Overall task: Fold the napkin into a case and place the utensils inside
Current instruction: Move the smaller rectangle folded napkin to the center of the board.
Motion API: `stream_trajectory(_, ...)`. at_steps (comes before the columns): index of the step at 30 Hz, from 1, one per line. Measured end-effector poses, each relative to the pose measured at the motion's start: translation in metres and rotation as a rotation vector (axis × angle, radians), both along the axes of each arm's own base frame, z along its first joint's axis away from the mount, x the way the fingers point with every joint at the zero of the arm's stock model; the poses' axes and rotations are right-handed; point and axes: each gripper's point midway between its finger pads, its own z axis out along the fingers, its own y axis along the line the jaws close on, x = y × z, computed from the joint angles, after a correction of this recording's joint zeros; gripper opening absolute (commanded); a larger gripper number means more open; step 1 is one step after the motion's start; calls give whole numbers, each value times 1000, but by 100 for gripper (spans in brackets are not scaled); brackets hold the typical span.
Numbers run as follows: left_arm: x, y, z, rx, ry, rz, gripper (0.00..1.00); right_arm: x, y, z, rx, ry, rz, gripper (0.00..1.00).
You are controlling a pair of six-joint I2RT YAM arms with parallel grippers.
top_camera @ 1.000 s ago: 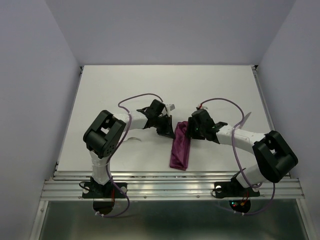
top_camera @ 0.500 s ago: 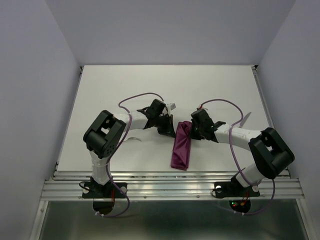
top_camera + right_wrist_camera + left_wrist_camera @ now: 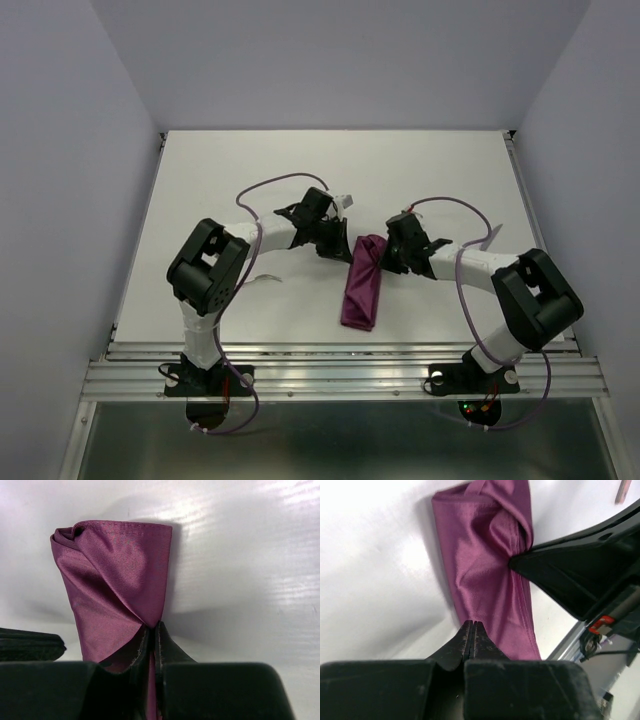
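Folded napkin (image 3: 361, 285) lies centre frame on the desk (image 3: 230, 170). Right jaws pinch its upper right edge; left jaws are closed at its left edge, grip unclear. Uneven pulling could unfold it

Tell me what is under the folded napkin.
Only the white table shows around the napkin. Anything beneath or within its folds is hidden by the cloth.

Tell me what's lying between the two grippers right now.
The folded napkin: its far end sits between the left gripper and the right gripper, clearest in the top view. The right one pinches a fold of it.
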Motion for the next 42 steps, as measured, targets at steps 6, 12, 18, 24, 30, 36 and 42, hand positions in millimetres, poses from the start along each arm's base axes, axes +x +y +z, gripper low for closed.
stream_trajectory(6, 43, 8, 25, 80, -125, 54, 0, 33, 5, 0, 54, -4, -78, 1)
stream_trajectory(12, 69, 17, 56, 134, -237, 99, 0, 73, 16, 4, 110, -29, -117, 53)
stream_trajectory(18, 67, 23, 70, 137, -257, 114, 0, 76, 15, 13, 127, -56, -104, 68)
stream_trajectory(24, 62, 29, 58, 165, -233, 124, 0, 52, 24, 15, 196, -33, -20, 68)
stream_trajectory(30, 60, 32, 52, 178, -224, 130, 0, 36, 34, 16, 253, -20, 48, 66)
stream_trajectory(36, 59, 32, 52, 176, -218, 136, 0, 21, 52, 15, 255, -8, 123, 59)
stream_trajectory(42, 56, 32, 49, 173, -203, 137, 0, 14, 57, 10, 270, 6, 148, 50)
